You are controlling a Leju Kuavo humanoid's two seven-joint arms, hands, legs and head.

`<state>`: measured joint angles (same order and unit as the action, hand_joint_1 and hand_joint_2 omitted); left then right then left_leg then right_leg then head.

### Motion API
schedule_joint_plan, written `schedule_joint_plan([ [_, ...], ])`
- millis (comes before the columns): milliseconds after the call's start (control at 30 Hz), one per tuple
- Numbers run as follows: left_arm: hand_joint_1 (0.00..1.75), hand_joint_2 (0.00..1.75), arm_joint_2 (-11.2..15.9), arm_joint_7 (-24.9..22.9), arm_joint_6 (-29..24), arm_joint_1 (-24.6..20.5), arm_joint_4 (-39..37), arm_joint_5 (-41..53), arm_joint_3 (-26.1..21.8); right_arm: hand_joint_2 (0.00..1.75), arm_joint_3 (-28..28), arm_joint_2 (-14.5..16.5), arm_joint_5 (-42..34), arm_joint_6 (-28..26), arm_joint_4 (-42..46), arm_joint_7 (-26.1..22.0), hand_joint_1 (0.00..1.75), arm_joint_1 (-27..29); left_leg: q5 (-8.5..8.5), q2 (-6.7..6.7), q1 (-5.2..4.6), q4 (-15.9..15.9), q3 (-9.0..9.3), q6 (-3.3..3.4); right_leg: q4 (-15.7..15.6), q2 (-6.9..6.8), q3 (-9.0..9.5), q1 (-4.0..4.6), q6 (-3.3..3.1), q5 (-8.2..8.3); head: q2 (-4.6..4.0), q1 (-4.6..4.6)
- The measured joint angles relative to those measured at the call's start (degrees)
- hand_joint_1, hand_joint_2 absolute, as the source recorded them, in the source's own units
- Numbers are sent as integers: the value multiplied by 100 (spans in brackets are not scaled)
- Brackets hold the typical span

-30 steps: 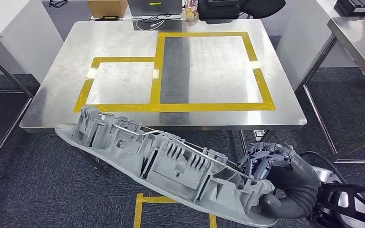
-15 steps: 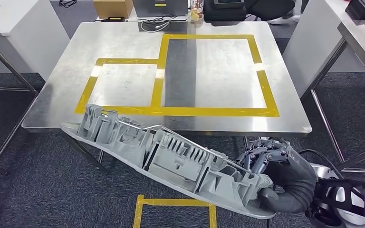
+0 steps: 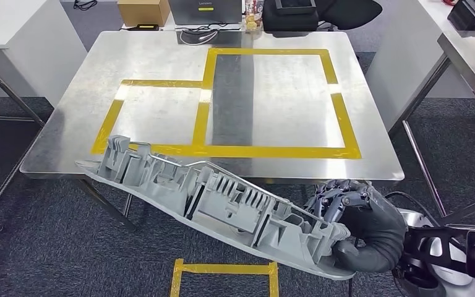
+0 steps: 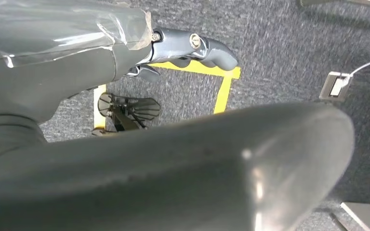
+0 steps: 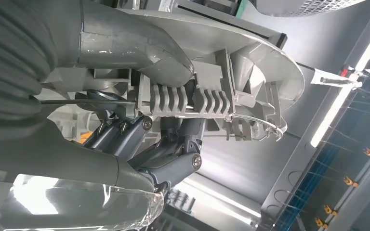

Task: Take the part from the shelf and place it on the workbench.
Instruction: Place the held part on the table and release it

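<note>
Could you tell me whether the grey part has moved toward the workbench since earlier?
Yes. The grey part, in the right hand, advanced toward the workbench; its far end now overlaps the yellow tape.

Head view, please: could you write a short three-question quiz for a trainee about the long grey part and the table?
1. True or false: the long grey ribbed plastic part lies flat on the steel workbench.
2. Which hand holds the part: A left, B right?
3. What colour is the tape marking rectangles on the workbench?

Key: 1 false, it is held in front of the workbench edge; 2 B; 3 yellow.
</note>
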<state>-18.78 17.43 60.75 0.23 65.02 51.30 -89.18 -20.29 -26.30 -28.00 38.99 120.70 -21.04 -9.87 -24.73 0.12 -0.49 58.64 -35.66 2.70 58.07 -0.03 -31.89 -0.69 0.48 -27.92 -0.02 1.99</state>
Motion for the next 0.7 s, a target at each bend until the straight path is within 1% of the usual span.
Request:
schedule_joint_plan([
  [33,0,0,-9,-1,11,4,12,-3,1,175,1,1,-3,0,-3,-1,175,-6,19,-8,8,-76,67,9,15,-7,4,4,21,-15,-1,-5],
  [67,0,0,-19,-2,19,4,22,-8,1,175,3,-1,-8,1,-3,-2,175,-18,44,-12,25,-161,150,21,106,-9,-30,10,28,-58,-1,-13],
  [100,0,0,-30,-2,25,2,27,-14,1,175,4,-3,-13,1,-5,-3,175,-29,68,-14,46,-243,234,29,320,-9,-135,15,25,-139,-2,-22],
  [133,0,0,-41,-3,28,0,28,-19,2,175,4,-4,-16,1,-10,-4,175,-35,72,-17,53,-285,279,33,657,-5,-319,4,15,-250,-2,-33],
  [167,0,0,-46,-3,30,-2,28,-22,1,175,4,-4,-19,0,-14,-5,175,-40,59,-19,56,-297,303,43,1055,-2,-563,-6,12,-372,-2,-35],
  [200,0,0,-50,-3,31,-2,29,-22,2,175,3,-2,-19,-1,-19,-5,175,-38,39,-25,56,-297,316,42,1399,-1,-801,-17,26,-453,-2,-36],
  [233,0,0,-55,-3,31,-1,29,-22,2,175,3,-1,-17,-1,-22,-3,175,-35,11,-34,56,-293,334,36,1575,-1,-961,-31,63,-452,-2,-36],
  [267,0,0,-60,-3,31,-1,28,-22,2,175,2,0,-15,-2,-25,-2,175,-34,-21,-45,60,-287,362,23,1520,-2,-1002,-47,122,-349,-2,-35],
  [300,0,0,-63,-3,29,-1,28,-22,3,175,1,-1,-13,-2,-27,1,175,-34,-63,-57,68,-272,400,1,1230,-4,-913,-65,192,-158,-2,-37],
  [333,0,0,-67,-3,27,-1,27,-22,3,175,-1,-1,-11,-2,-28,2,175,-35,-116,-69,74,-247,438,-30,799,-9,-742,-88,261,67,-2,-39],
  [367,0,0,-68,-3,25,-2,26,-21,2,175,-2,-2,-10,-2,-31,3,175,-36,-186,-78,67,-206,455,-67,410,-13,-562,-97,286,241,-2,-42],
  [400,0,0,-68,-3,22,-2,26,-21,1,175,-1,-2,-10,-2,-35,4,175,-34,-255,-84,58,-170,464,-103,134,-14,-427,-100,259,342,-2,-40],
  [433,0,0,-68,-3,20,-2,26,-21,1,175,0,-3,-11,-2,-41,4,175,-33,-314,-86,47,-146,465,-137,3,-13,-355,-92,200,367,-2,-36],
  [467,0,0,-67,-3,19,-4,25,-20,1,175,1,-3,-11,-2,-46,5,175,-32,-360,-83,43,-136,465,-166,-5,-5,-337,-70,121,340,-2,-32],
  [500,0,0,-67,-3,19,-5,25,-20,2,175,2,-4,-12,-2,-48,5,175,-30,-389,-74,55,-138,479,-190,-6,5,-329,-70,57,319,-2,-26],
  [533,0,0,-68,-3,19,-6,25,-19,2,175,2,-4,-13,-2,-49,5,175,-30,-417,-65,72,-112,487,-216,-8,16,-312,-72,17,300,-2,-24],
  [567,0,0,-69,-3,19,-8,25,-20,2,175,1,-4,-13,-1,-49,5,175,-30,-471,-55,89,-13,456,-245,-12,24,-283,-80,-22,278,-2,-19],
  [600,0,0,-69,-3,19,-9,25,-20,2,175,1,-5,-12,-1,-49,6,175,-31,-575,-47,103,207,356,-277,-15,30,-245,-93,-60,253,-2,-14],
  [633,0,0,-69,-3,19,-8,25,-20,1,175,1,-5,-11,0,-50,7,175,-30,-720,-44,113,567,165,-308,-16,32,-204,-92,-88,217,-2,-7],
  [667,0,0,-68,-3,19,-8,23,-21,1,175,0,-5,-11,1,-52,7,175,-29,-871,-42,117,986,-85,-333,-16,32,-162,-86,-111,176,-1,-2],
  [700,0,0,-68,-3,19,-7,21,-20,1,175,-1,-5,-11,1,-54,8,175,-28,-973,-42,120,1374,-342,-347,-16,35,-116,-78,-121,132,-1,-3],
])
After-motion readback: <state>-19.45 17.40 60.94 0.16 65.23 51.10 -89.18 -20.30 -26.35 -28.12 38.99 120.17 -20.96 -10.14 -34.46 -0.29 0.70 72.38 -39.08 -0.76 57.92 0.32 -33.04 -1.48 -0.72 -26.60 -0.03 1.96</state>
